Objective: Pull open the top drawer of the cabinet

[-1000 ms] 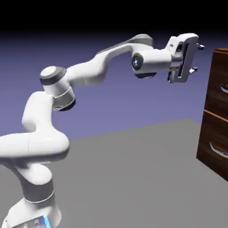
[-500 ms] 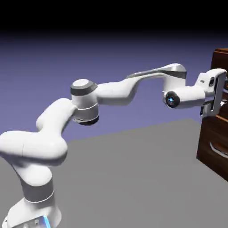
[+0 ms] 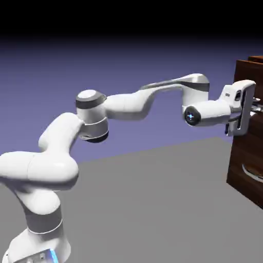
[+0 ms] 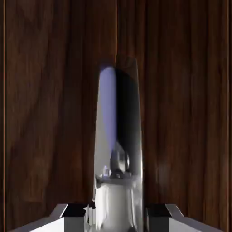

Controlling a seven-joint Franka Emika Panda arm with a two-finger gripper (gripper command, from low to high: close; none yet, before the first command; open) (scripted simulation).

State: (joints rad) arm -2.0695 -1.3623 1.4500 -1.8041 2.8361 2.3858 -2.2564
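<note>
Obs., working outward from the grip; landmark = cabinet.

Grip: the two-finger gripper (image 4: 117, 218) is clenched on the curved silver metal handle (image 4: 103, 136) at the cabinet's top drawer. The grey tips sit on either side of the bar, in contact as far as can be judged.

Drawer: the top drawer, a dark reddish-brown wood-grain front (image 4: 186, 113), is directly behind the handle. In the exterior view it stands a little proud of the tall, glossy wood-grain cabinet (image 3: 257, 58), so I read it as slightly open.

Progress: handle secured, pull apparently begun. Left to do: most of the travel, drawn straight away from the cabinet's face. Risk: a sideways or tilting pull could let the tips slip along the smooth bar.

Below, on the cabinet: matching lower drawer front (image 3: 241, 150) with its own curved silver handle (image 3: 252, 175), seemingly flush and not part of this pull.

Pose: the white jointed arm (image 3: 126, 107) reaches out to the cabinet, elbow bent, forearm roughly level, wrist dropping to a hand aimed at the cabinet's face. The fingers are stacked one above the other across the handle. The base (image 3: 43, 246) stands well apart from the cabinet, toward the exterior view's left; the bent elbow suggests room to retract.
</note>
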